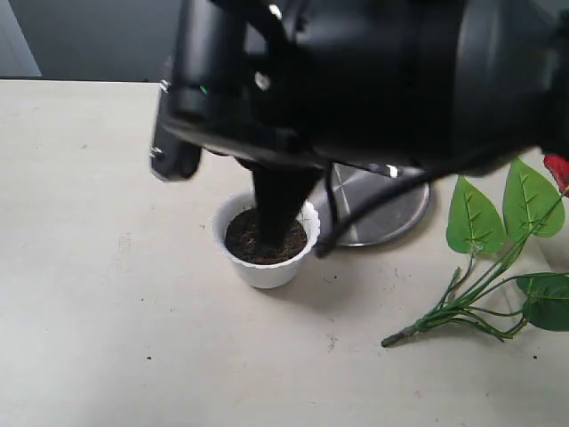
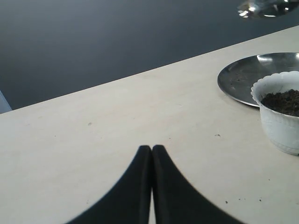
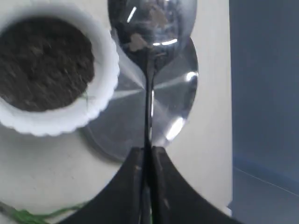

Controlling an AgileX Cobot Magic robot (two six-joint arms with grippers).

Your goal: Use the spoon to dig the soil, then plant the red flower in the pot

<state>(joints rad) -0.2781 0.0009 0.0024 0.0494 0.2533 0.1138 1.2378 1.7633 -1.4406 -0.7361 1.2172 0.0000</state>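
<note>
My right gripper [image 3: 150, 149] is shut on the thin handle of the spoon [image 3: 152, 28]. The spoon's shiny bowl hangs above the steel plate [image 3: 126, 121], beside the pot [image 3: 100, 100] and clear of its rim. The pot is white and scalloped and holds dark soil [image 3: 44, 63]. In the exterior view a black arm [image 1: 356, 80] hides the spoon and overlaps the pot [image 1: 267, 271] and the soil [image 1: 244, 240]. The red flower [image 1: 476, 218] lies flat on the table at the right. My left gripper [image 2: 152, 148] is shut and empty, high over bare table, to one side of the pot [image 2: 278, 126].
The round steel plate [image 1: 391, 213] sits just behind and to the right of the pot. A green stem [image 3: 28, 215] of the flower lies near the pot. The pale table's far edge [image 2: 140, 72] meets a dark background.
</note>
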